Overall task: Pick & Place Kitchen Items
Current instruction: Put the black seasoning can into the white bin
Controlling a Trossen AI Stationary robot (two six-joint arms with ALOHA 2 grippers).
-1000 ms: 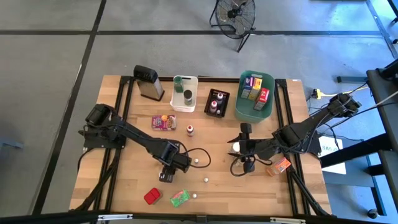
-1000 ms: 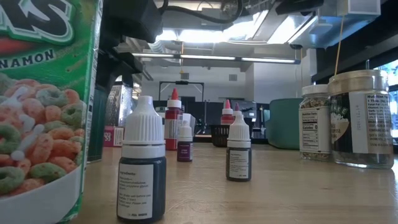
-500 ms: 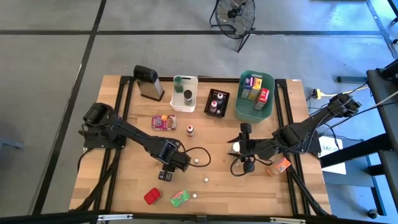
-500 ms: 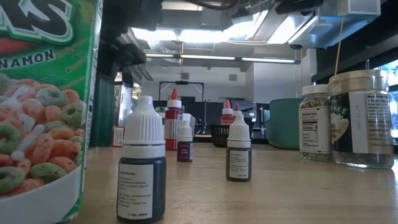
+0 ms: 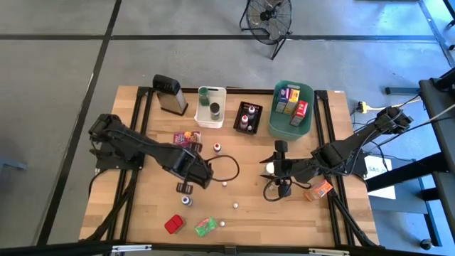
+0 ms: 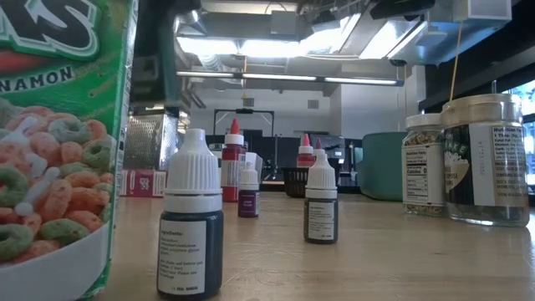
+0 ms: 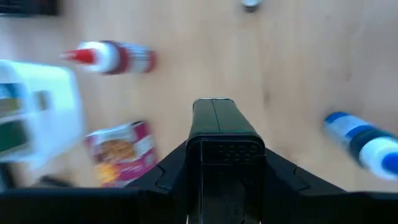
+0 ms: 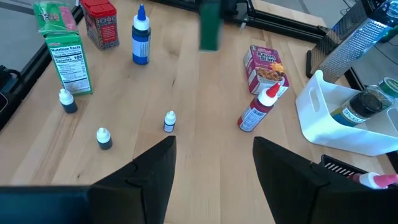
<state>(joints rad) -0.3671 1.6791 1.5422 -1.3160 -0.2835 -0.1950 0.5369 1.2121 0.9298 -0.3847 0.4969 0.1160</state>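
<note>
Small groceries are scattered on the wooden table. A blue white-capped bottle (image 5: 186,200) stands upright just near-side of my left gripper (image 5: 187,185), which is partly closed, most likely on something, above the table; the left wrist view shows this bottle (image 7: 365,144) beside the fingers (image 7: 214,118). A red-capped bottle (image 5: 217,148) and a pink packet (image 5: 187,139) lie farther off. A red packet (image 5: 173,225) and a green packet (image 5: 205,226) sit by the near edge with tiny dropper bottles (image 5: 235,205). My right gripper (image 8: 211,180) is open and empty, right of centre (image 5: 274,179).
At the far edge stand a grater (image 5: 170,94), a white bin (image 5: 211,117) holding jars, a black bin (image 5: 247,126) with bottles and a teal bin (image 5: 284,128) with packets. An orange packet (image 5: 318,190) lies near my right arm. Two jars (image 6: 485,159) stand at the low view's right.
My left gripper has risen and moved toward the table's far edge, away from the blue bottle, which now stands uncovered on the table. In the low view the dark gripper has risen to the upper left, uncovering the grater and the pink packet behind.
</note>
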